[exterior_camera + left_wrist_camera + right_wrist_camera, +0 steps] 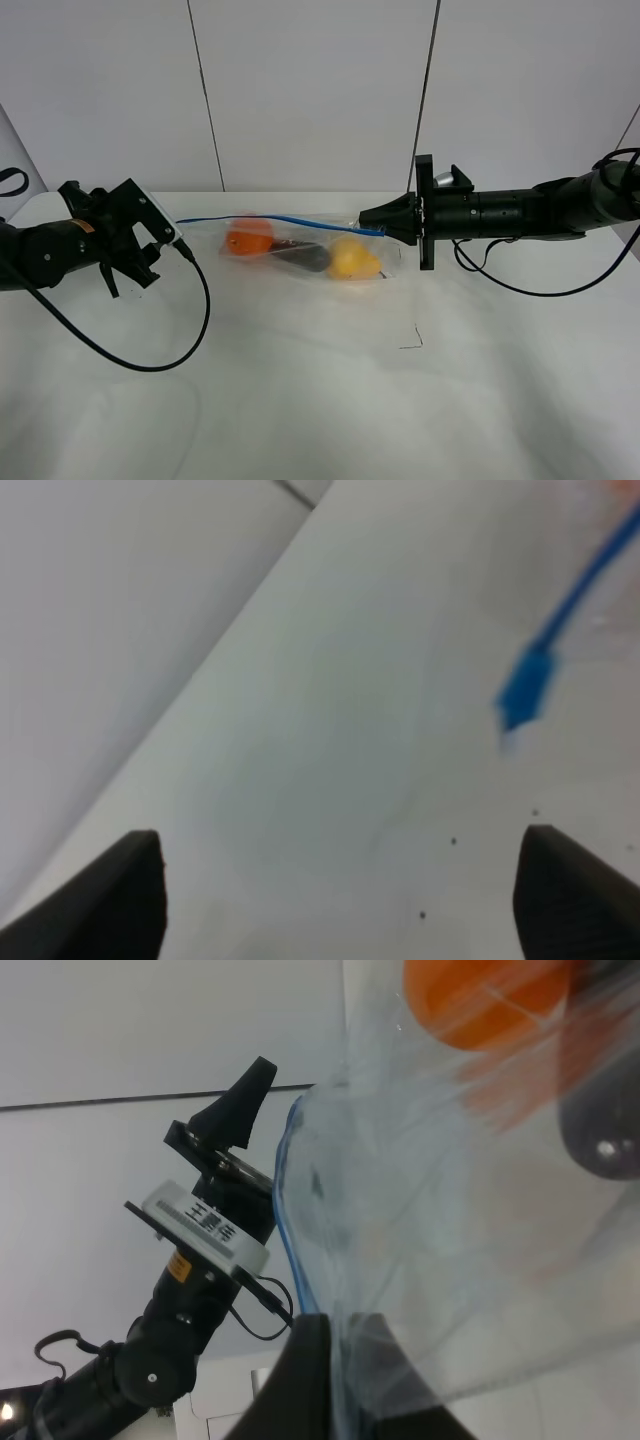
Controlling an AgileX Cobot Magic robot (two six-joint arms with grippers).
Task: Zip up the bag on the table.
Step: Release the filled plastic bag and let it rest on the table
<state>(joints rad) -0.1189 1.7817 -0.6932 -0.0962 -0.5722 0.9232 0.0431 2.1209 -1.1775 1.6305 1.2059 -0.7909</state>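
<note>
The clear bag (300, 252) lies on the white table (300, 410), with an orange fruit (248, 240), a dark purple one (302, 257) and a yellow one (352, 258) inside. Its blue zip strip (270, 219) runs along the far edge. My right gripper (372, 219) is shut on the bag's right end at the zip; in the right wrist view the plastic (450, 1220) is pinched between its fingers (308, 1380). My left gripper (140, 265) is open and empty, just left of the bag. The left wrist view shows the strip's loose end (525, 692) ahead of the gripper (340, 900).
The left arm's black cable (195, 320) loops over the table in front of the bag. A small dark mark (412, 342) is on the tabletop. A grey panelled wall (320, 90) stands behind the table's far edge.
</note>
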